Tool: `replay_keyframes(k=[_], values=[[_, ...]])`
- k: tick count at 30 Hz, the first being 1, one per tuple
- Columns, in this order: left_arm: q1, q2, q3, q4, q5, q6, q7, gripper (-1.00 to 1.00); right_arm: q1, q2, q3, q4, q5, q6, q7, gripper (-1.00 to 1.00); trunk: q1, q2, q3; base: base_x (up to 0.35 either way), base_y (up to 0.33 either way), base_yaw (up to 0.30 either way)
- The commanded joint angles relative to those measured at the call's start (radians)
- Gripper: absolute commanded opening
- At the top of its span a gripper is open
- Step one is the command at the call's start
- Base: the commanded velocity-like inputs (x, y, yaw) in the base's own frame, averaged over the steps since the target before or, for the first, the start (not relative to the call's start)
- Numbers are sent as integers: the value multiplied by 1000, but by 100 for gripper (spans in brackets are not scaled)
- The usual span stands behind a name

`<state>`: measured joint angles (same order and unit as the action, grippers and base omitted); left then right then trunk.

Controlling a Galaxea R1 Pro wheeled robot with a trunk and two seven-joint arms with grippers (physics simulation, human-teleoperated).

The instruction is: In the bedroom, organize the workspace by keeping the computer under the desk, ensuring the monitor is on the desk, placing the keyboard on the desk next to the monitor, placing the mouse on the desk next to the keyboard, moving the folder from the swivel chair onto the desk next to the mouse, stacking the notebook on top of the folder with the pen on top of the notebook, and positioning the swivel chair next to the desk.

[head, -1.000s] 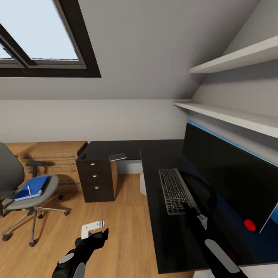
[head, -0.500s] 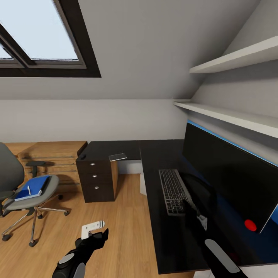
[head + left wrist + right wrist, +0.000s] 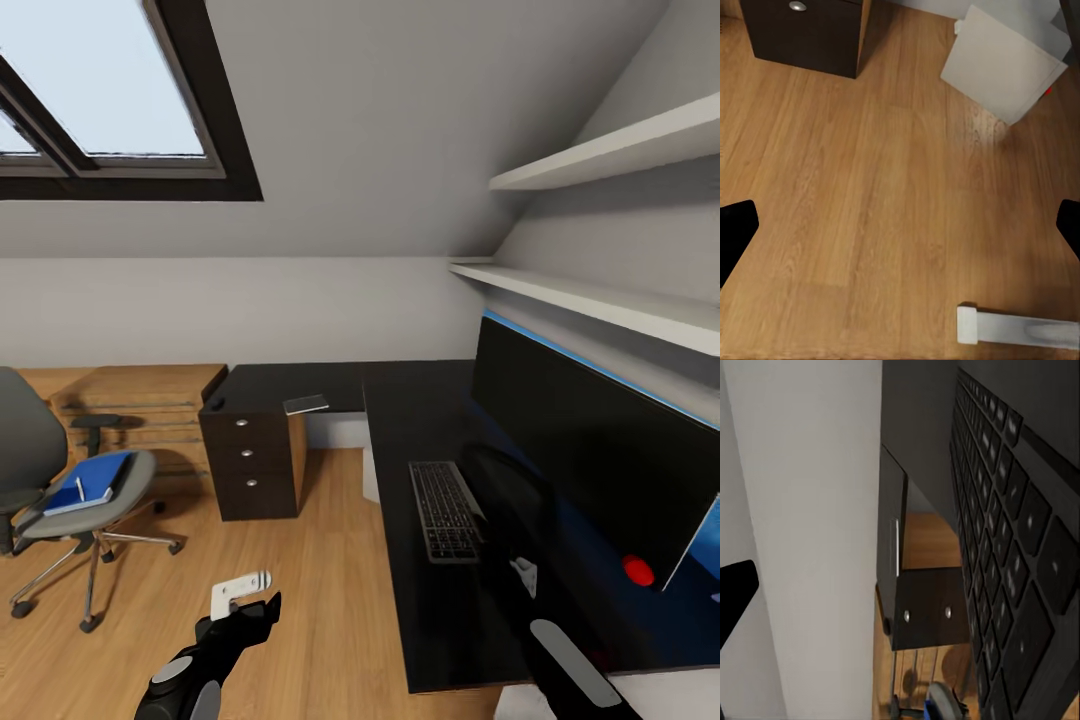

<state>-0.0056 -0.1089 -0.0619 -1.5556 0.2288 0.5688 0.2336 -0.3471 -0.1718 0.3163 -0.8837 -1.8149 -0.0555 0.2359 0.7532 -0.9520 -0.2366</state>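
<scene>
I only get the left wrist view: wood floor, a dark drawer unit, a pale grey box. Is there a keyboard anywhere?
Observer: Yes, the keyboard lies on the black desk, right in front of the monitor.
Operator: And something blue was mentioned?
Observer: The blue folder lies on the seat of the swivel chair, out on the floor, with a white pen on top.
Operator: Anything above my drawer unit?
Observer: A small grey notebook lies on the desk's far wing, just above it.
</scene>
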Motion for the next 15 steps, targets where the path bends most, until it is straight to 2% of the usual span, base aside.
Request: replay_keyframes(k=[1,9,15], values=[[-1,0,-1,-1,11,3,9,100,-1,-2,6,0,-11,-6,5,100,0,-1,-1,-299,0,0],[-1,0,-1,-1,10,3,9,100,-1,-2,6,0,-11,-5,2,100,0,-1,-1,-324,0,0],[-1,0,-1,-1,11,3,9,100,-1,-2,12,0,-8,-5,-48,100,0,-1,-1,-333,0,0]])
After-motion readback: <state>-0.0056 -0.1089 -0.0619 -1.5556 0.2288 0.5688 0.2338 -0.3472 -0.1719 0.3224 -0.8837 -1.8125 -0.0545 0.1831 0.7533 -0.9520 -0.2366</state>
